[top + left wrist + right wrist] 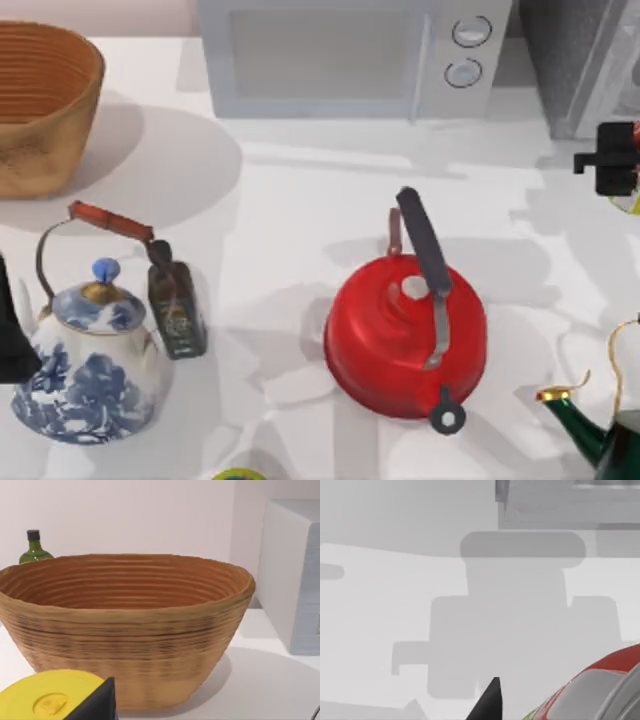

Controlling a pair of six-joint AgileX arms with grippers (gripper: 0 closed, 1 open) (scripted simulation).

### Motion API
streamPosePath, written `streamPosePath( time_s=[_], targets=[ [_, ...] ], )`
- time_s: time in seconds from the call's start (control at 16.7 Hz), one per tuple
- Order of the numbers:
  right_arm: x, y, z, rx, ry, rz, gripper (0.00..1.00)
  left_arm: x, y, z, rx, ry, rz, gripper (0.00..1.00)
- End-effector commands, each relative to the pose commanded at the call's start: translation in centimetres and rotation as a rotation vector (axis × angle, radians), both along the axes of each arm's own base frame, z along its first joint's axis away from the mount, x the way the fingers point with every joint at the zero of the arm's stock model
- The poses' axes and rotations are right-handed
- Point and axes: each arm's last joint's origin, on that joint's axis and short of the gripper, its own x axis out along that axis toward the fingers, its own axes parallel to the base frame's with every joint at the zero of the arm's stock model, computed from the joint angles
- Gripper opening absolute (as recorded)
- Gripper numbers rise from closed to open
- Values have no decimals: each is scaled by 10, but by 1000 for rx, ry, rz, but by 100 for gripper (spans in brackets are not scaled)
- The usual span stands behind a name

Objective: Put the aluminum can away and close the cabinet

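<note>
Gripping the aluminum can (600, 690) at the worktop's (290, 180) right edge, right gripper (608, 160) clenched; ribbed woven basket (125, 625) holds nothing; left jaws indiscernible.

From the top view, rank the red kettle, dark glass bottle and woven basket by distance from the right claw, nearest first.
Right claw is at the right edge.
1. Red kettle, centre-right.
2. Dark glass bottle, centre-left.
3. Woven basket, far-left corner.

We find no readable text; the label on the dark glass bottle (177, 310) beside the blue-and-white porcelain teapot (88, 360) is illegible.
</note>
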Motion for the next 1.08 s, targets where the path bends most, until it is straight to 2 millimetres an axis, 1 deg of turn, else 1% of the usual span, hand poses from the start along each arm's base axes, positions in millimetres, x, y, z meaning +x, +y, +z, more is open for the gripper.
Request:
streamPosePath(
  time_s=[0.18,0.3,0.6,0.72,0.9,1.08],
  targets=[
    [-7,-1,37,3,-24,0,0,0,0,0,0,0,0,100],
    [-10,-2,48,5,-36,0,0,0,0,0,0,0,0,100],
    [-10,-1,47,6,-33,1,0,0,0,0,0,0,0,100],
    [-17,-3,45,4,-33,7,0,0,0,0,0,0,0,100],
    [-43,-8,46,8,-79,15,0,0,0,0,0,0,0,100],
    [-83,-17,59,25,-223,21,0,0,0,0,0,0,0,100]
  ],
)
